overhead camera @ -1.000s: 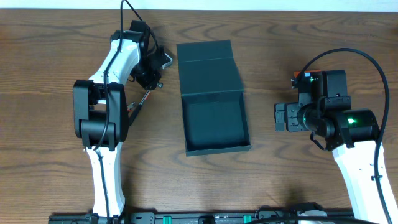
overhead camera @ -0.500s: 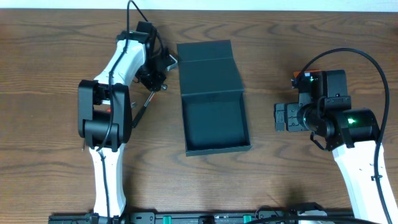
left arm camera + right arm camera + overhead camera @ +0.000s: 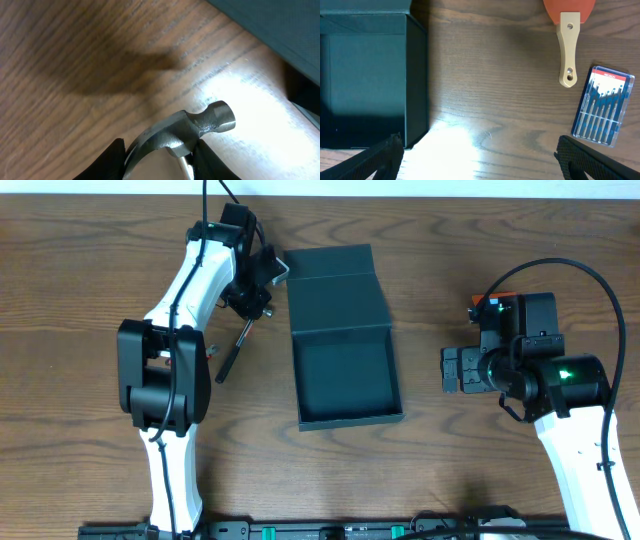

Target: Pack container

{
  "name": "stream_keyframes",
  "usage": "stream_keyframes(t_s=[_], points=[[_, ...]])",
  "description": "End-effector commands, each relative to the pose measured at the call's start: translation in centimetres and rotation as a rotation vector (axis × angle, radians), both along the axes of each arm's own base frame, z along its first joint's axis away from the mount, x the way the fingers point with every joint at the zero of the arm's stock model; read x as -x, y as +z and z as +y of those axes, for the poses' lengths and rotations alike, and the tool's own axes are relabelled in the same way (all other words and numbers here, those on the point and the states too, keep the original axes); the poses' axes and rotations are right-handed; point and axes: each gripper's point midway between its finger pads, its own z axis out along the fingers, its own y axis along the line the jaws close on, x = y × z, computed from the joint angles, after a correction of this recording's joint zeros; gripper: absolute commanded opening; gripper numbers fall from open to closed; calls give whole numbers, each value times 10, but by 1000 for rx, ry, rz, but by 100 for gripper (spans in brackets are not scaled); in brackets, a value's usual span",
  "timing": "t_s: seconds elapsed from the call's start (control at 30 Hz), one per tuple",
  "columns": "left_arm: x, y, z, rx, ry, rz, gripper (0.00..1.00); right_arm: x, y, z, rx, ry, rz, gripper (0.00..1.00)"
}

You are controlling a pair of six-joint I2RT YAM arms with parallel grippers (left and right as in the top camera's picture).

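Observation:
The container [image 3: 345, 412] is a dark teal-grey box lying open at the table's middle, its flap lid [image 3: 333, 285] folded back on the far side. My left gripper [image 3: 262, 278] is just left of the lid, shut on the steel head of a hammer [image 3: 197, 126]. The hammer's dark handle [image 3: 232, 350] trails toward the near left. The container's edge shows in the left wrist view [image 3: 280, 25]. My right gripper [image 3: 455, 370] is open and empty, to the right of the container [image 3: 370, 75], over bare wood [image 3: 480, 160].
An orange scraper with a beige handle [image 3: 568, 45] and a blue case of small screwdrivers [image 3: 602, 107] lie on the table to the right of the container, under the right arm. Part of the scraper shows in the overhead view [image 3: 497, 298].
My left gripper has moved right and toward the far side, closer to the container's lid, carrying the hammer with it. The right arm has not moved.

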Motion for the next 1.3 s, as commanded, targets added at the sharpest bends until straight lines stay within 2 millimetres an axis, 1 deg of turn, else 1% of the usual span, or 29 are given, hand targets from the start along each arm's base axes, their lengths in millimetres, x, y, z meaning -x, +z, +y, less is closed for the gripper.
stream_keyframes(t_s=[0.0, 0.1, 0.17, 0.23, 0.4, 0.47, 0.5, 0.6, 0.67, 0.7, 0.73, 0.8, 0.83, 0.9, 0.97, 1.0, 1.03, 1.07, 1.1, 1.17, 1.23, 1.27], points=[[5, 23, 3, 7, 54, -18, 34, -3, 5, -3, 2, -20, -11, 99], [11, 40, 4, 17, 129, -21, 32, -3, 5, -3, 2, -20, -10, 99], [17, 56, 4, 24, 170, -27, 30, -3, 5, -3, 2, -20, -10, 99], [25, 76, 2, 36, 191, -42, 28, -2, 5, -3, 1, -20, -10, 99], [47, 126, -10, 62, 152, -111, 27, 0, 4, -3, 3, -20, 1, 99], [51, 140, -15, 74, 140, -144, 27, 4, 2, -4, 4, -20, 18, 99], [52, 144, -15, 78, 139, -153, 27, 5, 1, -4, 6, -20, 24, 99], [54, 145, -15, 79, 148, -148, 27, 9, 0, -4, 7, -20, 41, 99], [54, 142, -15, 77, 148, -142, 29, 10, -1, -5, 8, -20, 48, 99], [53, 142, -15, 77, 147, -145, 40, 11, -1, -5, 8, -20, 51, 99], [51, 142, -15, 78, 147, -150, 47, 11, -2, -5, 8, -20, 53, 99], [46, 144, -15, 84, 152, -170, 56, 12, -2, -5, 9, -20, 57, 99], [43, 145, -13, 87, 156, -181, 66, 13, -2, -5, 9, -20, 58, 99], [39, 146, -10, 90, 166, -193, 67, 13, -2, -5, 9, -20, 60, 99], [36, 146, -5, 87, 178, -201, 71, 14, -3, -5, 10, -20, 64, 99], [35, 146, -1, 82, 178, -206, 75, 14, -3, -5, 10, -20, 65, 99], [33, 145, 3, 77, 173, -207, 84, 15, -3, -5, 10, -20, 67, 99], [31, 144, 7, 74, 168, -210, 88, 15, -3, -5, 10, -20, 68, 99], [29, 143, 11, 71, 167, -212, 91, 15, -3, -5, 10, -20, 69, 99], [25, 137, 19, 58, 148, -209, 93, 15, -3, -5, 10, -20, 69, 99], [20, 128, 28, 44, 120, -199, 99, 15, -3, -5, 10, -20, 69, 99], [18, 121, 31, 37, 106, -187, 99, 15, -3, -5, 11, -20, 68, 99]])
